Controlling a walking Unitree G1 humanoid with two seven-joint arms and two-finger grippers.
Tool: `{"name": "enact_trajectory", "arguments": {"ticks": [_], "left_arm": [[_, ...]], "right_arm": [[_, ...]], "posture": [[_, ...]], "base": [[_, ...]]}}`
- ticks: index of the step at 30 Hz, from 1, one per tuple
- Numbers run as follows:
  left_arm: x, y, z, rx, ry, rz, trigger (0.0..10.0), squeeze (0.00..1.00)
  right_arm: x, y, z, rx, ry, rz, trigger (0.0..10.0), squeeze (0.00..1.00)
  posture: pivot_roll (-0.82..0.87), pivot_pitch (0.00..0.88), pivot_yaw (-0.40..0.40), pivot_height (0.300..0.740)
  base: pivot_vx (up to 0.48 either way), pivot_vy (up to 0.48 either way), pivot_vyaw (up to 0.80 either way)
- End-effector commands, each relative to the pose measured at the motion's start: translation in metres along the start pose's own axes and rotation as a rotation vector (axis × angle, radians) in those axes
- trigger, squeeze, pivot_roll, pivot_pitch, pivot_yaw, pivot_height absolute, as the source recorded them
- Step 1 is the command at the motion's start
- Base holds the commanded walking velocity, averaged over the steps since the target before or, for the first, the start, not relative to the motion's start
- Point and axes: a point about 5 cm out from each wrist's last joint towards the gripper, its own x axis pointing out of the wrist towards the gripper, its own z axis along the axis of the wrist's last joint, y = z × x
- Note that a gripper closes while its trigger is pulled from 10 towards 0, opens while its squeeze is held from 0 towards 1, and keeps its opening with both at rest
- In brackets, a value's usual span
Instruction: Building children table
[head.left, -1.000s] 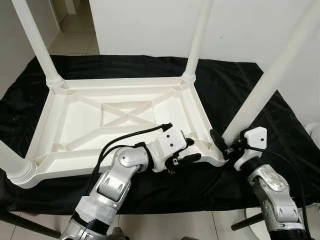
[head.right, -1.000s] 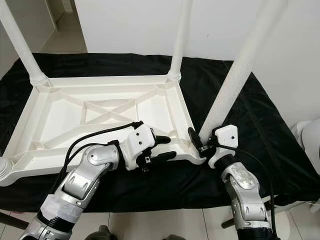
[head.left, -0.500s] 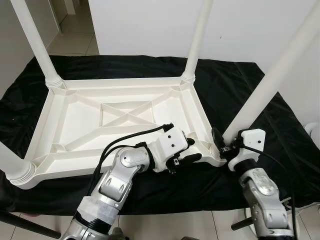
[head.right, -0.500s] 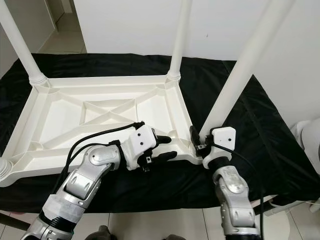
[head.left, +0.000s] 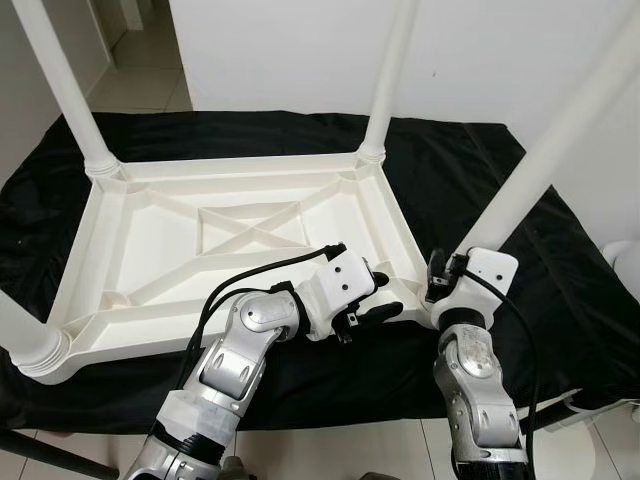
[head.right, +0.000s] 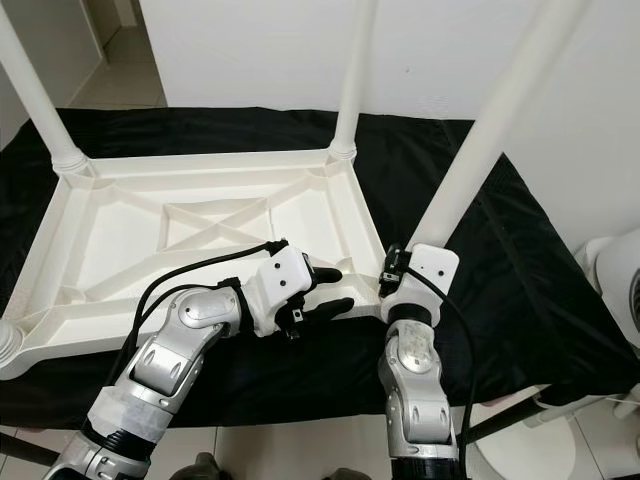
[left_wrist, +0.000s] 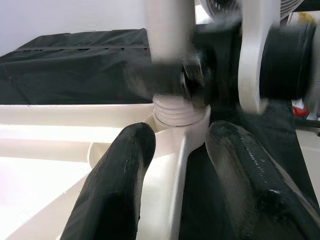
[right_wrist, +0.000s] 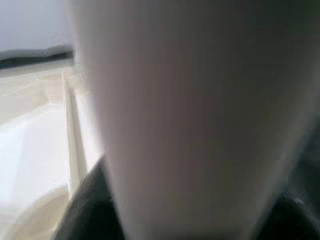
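A white plastic children's table (head.left: 240, 168) lies upside down on a black cloth (head.left: 470, 165). Three of its legs stand at the far left (head.left: 62, 92), far right (head.left: 390, 80) and near left (head.left: 20, 330) corners. The fourth leg (head.left: 545, 160) rises slanted from the near right corner. My right gripper (head.left: 441, 281) is shut on the base of this leg, which is a blurred white shaft (right_wrist: 190, 115) in the right wrist view. My left gripper (head.left: 383, 297) is open around the table's near rim (left_wrist: 182, 150) close to that corner, one finger inside and one outside.
A white wall stands close behind the cloth. A round white appliance (head.right: 612, 275) sits on the floor at the right. Tiled floor (head.left: 150, 85) shows at the far left and along the cloth's near edge.
My right gripper has turned round the leg's base, and its forearm has swung left to stand almost under it. The left gripper has kept its place around the rim.
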Motion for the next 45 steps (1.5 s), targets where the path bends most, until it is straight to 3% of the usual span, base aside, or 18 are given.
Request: {"name": "enact_trajectory", "arguments": {"ticks": [1,6,11,13,14,16,17,28,29,30,31,32,34,44,45], "left_arm": [[0.0,0.012,-0.001,0.002,0.011,0.181,10.0,0.0],[0.001,0.014,0.001,-0.003,0.001,0.193,10.0,0.0],[-0.001,0.013,0.001,-0.007,-0.003,0.194,10.0,0.0],[-0.001,0.013,0.001,-0.007,-0.003,0.194,10.0,0.0],[-0.001,0.015,0.001,0.004,-0.001,0.199,10.0,0.0],[-0.002,0.015,0.001,0.006,-0.001,0.2,10.0,0.0],[-0.001,0.015,0.001,0.006,-0.002,0.2,10.0,0.0],[0.004,0.01,0.002,-0.012,-0.019,0.143,10.0,0.0],[0.006,0.008,0.002,-0.006,-0.025,0.126,10.0,0.0],[0.006,0.008,0.002,-0.006,-0.025,0.126,10.0,0.0],[0.007,0.006,0.002,-0.002,-0.028,0.115,10.0,0.0],[0.007,0.006,0.002,-0.002,-0.028,0.115,10.0,0.0],[0.01,0.005,0.003,0.001,-0.031,0.106,10.0,0.0],[0.011,-0.006,0.002,-0.015,-0.031,0.049,10.0,0.0],[0.011,-0.006,0.001,-0.013,-0.028,0.05,10.0,0.0]], "right_arm": [[-0.004,0.009,-0.009,0.068,0.054,0.001,10.0,1.0],[-0.007,0.008,-0.003,0.08,0.017,0.069,10.0,1.0],[-0.014,-0.019,0.005,0.045,-0.047,0.255,10.0,1.0],[-0.014,-0.019,0.005,0.045,-0.047,0.255,10.0,1.0],[-0.013,-0.028,0.01,0.018,-0.061,0.329,10.0,0.32],[-0.012,-0.03,0.011,0.005,-0.063,0.361,10.0,0.32],[-0.011,-0.031,0.012,-0.008,-0.062,0.406,10.0,0.0],[0.002,-0.046,0.011,-0.206,-0.036,0.71,10.0,0.0],[0.006,-0.047,0.009,-0.225,-0.014,0.759,5.5,0.0],[0.006,-0.047,0.009,-0.225,-0.014,0.759,5.5,0.0],[0.01,-0.047,0.008,-0.259,-0.001,0.796,3.6,0.0],[0.01,-0.047,0.008,-0.259,-0.001,0.796,3.6,0.0],[0.016,-0.045,0.008,-0.284,0.009,0.843,0.0,0.0],[0.02,-0.043,0.002,-0.282,0.04,0.898,0.0,0.0],[0.02,-0.043,0.003,-0.279,0.028,0.881,10.0,0.0]], "posture": [[-0.03,0.012,-0.002,0.74],[-0.03,0.005,-0.004,0.74],[-0.02,0.0,-0.008,0.74],[-0.02,0.0,-0.008,0.74],[-0.02,0.0,-0.009,0.74],[-0.02,0.0,-0.009,0.74],[-0.03,0.0,-0.011,0.74],[-0.03,0.0,-0.007,0.74],[-0.03,0.0,-0.007,0.74],[-0.03,0.0,-0.007,0.74],[-0.03,0.0,-0.006,0.74],[-0.03,0.0,-0.006,0.74],[-0.04,0.0,-0.008,0.74],[-0.04,0.0,-0.019,0.74],[-0.04,0.0,-0.019,0.74]], "base": [[0.0,0.0,0.0],[0.0,0.0,0.0],[0.0,0.0,0.0],[0.0,0.0,0.0],[0.0,0.0,0.0],[0.0,0.0,0.0],[0.0,0.0,0.0],[0.0,0.0,0.0],[0.0,0.0,0.0],[0.0,0.0,0.0],[0.0,0.0,0.0],[0.0,0.0,0.0],[0.0,0.0,0.0],[0.0,0.0,0.0],[0.0,0.0,0.0]]}}
